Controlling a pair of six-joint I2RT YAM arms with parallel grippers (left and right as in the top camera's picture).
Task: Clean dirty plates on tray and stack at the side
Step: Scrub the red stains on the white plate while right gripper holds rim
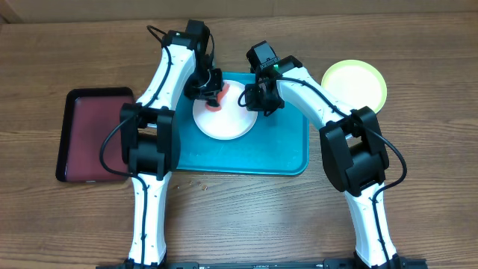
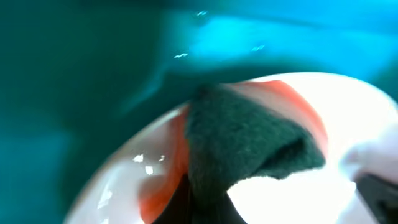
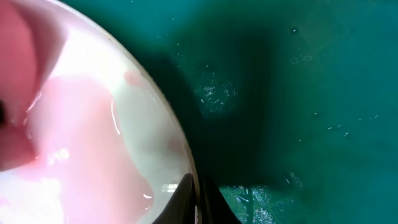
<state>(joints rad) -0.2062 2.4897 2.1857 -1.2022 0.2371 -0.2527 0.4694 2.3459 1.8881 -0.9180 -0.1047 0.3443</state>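
White plate [image 1: 224,123] mid-scrub on tray [image 1: 284,153]: left tool [image 1: 214,94] pinches sponge [image 2: 242,137], right tool [image 1: 258,101] pinches its rim; yellow-green plate [image 1: 355,82] set aside, upper right.

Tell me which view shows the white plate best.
Overhead: nearly the whole white plate is visible, on the tray. Left wrist: a blurred part under a sponge. Right wrist: only one edge, close up.

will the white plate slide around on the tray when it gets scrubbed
It would probably slide if free: the white plate looks like glossy, thin plastic on the smooth tray. It is likely stiff enough not to flex under the sponge. The right gripper at its rim seems to steady it.
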